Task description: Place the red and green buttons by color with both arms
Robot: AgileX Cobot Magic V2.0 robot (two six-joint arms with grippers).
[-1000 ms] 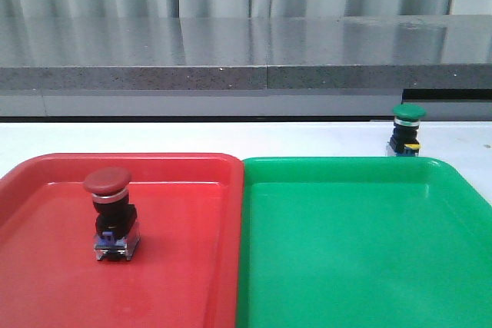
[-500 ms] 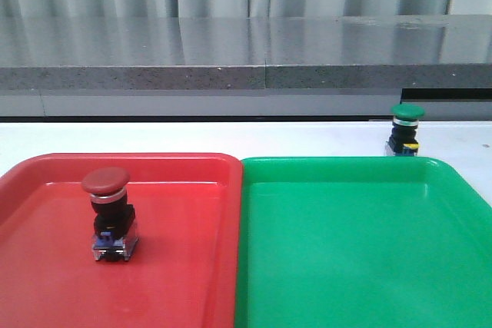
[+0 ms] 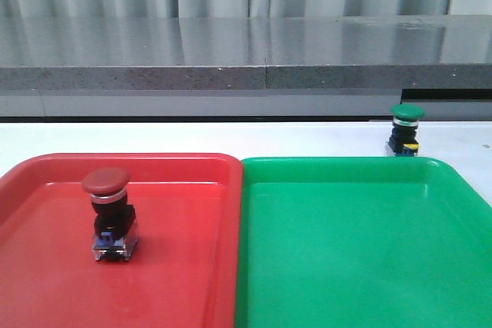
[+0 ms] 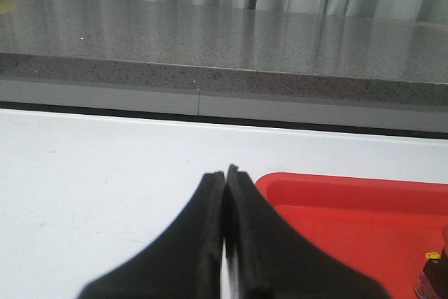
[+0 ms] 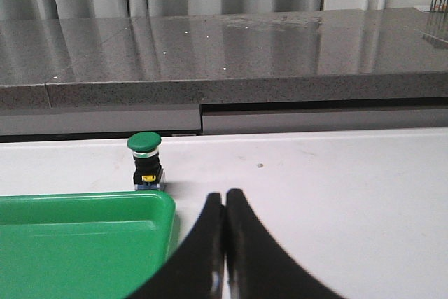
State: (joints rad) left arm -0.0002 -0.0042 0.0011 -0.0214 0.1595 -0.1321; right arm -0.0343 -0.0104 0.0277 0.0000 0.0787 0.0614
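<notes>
While the red button (image 3: 108, 213) is standing upright inside the red tray (image 3: 192, 167) in the front view, the green button (image 3: 406, 130) is sitting out on the white table (image 3: 231, 136), just beyond the far right corner of the green tray (image 3: 346, 167), so you are looking at the green one as the job remaining. In the left wrist view, your left gripper (image 4: 225, 173) is hovering pinched together and empty beside the red tray's rim, with nothing left to fetch there. In the right wrist view, your right gripper (image 5: 225, 194) is likewise clamped on nothing, with the green button ahead and to one side; you should be opening the jaws before approaching, straddling the black body below the cap, and lifting clear of the tray lip. No lettering or brand marking is showing legibly anywhere.
</notes>
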